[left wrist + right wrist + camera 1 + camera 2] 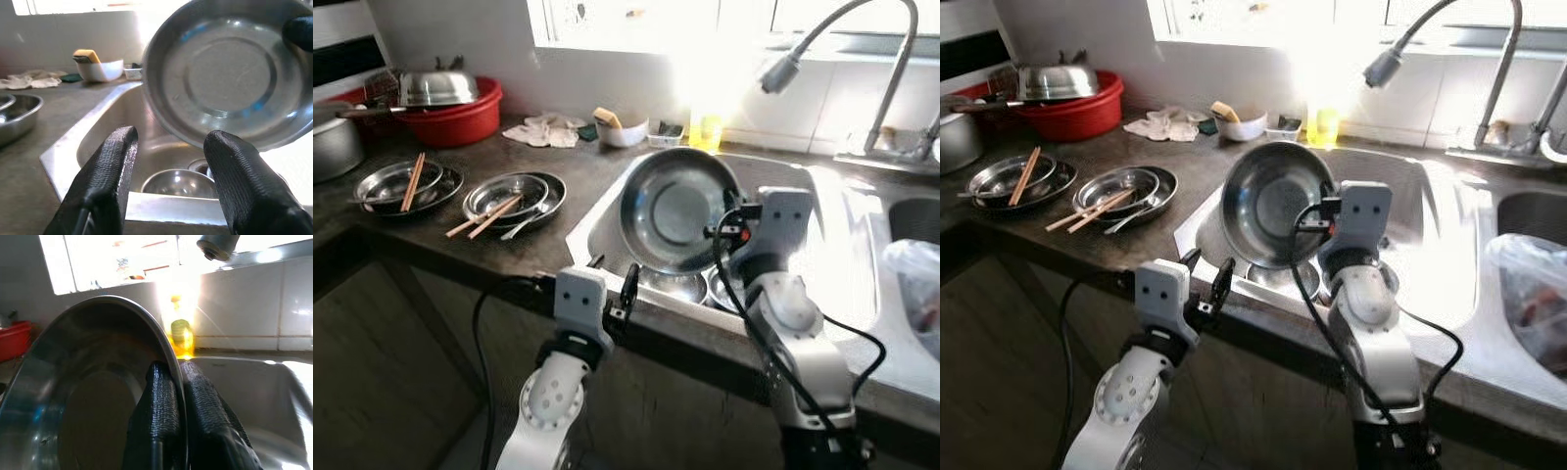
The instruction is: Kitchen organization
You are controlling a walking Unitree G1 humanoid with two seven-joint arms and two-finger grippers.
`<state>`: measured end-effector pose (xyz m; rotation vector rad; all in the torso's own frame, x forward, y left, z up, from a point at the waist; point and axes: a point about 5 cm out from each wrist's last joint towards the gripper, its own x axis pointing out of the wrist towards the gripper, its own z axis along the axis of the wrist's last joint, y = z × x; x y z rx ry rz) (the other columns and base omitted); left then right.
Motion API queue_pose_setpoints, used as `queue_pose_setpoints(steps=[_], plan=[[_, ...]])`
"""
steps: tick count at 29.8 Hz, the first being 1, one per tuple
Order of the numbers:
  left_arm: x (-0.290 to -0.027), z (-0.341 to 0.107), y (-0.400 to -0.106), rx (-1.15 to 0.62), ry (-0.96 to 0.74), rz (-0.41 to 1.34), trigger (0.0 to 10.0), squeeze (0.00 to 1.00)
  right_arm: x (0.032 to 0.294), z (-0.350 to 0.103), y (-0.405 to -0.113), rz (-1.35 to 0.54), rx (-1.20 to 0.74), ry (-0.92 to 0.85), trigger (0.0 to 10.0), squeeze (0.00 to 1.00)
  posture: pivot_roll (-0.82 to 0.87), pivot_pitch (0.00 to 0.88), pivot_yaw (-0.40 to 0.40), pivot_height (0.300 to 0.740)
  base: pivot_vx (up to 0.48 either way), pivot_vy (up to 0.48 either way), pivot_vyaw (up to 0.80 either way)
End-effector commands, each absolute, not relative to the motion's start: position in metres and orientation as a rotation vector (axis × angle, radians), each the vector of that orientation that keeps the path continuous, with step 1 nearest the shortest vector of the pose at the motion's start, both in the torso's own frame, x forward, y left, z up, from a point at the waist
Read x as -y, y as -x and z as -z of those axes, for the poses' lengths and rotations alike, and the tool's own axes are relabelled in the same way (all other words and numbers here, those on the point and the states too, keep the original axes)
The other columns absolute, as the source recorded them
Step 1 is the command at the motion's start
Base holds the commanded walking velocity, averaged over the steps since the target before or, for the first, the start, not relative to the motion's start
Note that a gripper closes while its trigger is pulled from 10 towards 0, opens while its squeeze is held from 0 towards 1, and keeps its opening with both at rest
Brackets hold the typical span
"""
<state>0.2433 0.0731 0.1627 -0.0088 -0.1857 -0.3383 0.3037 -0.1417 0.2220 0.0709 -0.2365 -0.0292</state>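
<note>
Your right gripper (178,406) pinches the round steel bowl's (675,208) rim above the steel sink (607,211); left gripper (171,181) spread. More bowls (178,182) wait below, chopstick-laden dishes (514,199) untouched.

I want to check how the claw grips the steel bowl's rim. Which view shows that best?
The right wrist view: the right claw pinches the steel bowl with one finger on each side of its rim. The eye views show the bowl tilted over the sink, the grip itself hidden. The left wrist view shows its inside.
</note>
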Motion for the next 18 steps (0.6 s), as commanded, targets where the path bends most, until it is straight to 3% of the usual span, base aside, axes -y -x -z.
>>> queue_pose_setpoints(steps=[1, 9, 18], plan=[[-0.071, -0.164, -0.241, 0.187, 0.021, 0.342, 10.0, 0.00, 0.144, -0.222, -0.309, 0.050, 0.208, -0.065, 10.0, 0.00, 0.03, 0.047, 0.001, 0.740, 0.000, 0.000, 0.00], [-0.069, -0.163, -0.236, 0.179, 0.027, 0.346, 10.0, 0.00, 0.158, -0.212, -0.332, 0.104, 0.089, -0.035, 10.0, 0.00, 0.04, 0.080, -0.001, 0.740, 0.000, 0.000, 0.00], [-0.070, -0.164, -0.228, 0.165, 0.033, 0.344, 10.0, 0.00, 0.199, -0.185, -0.350, 0.281, -0.147, 0.027, 10.0, 0.00, 0.05, 0.124, -0.008, 0.740, 0.000, 0.000, 0.00]])
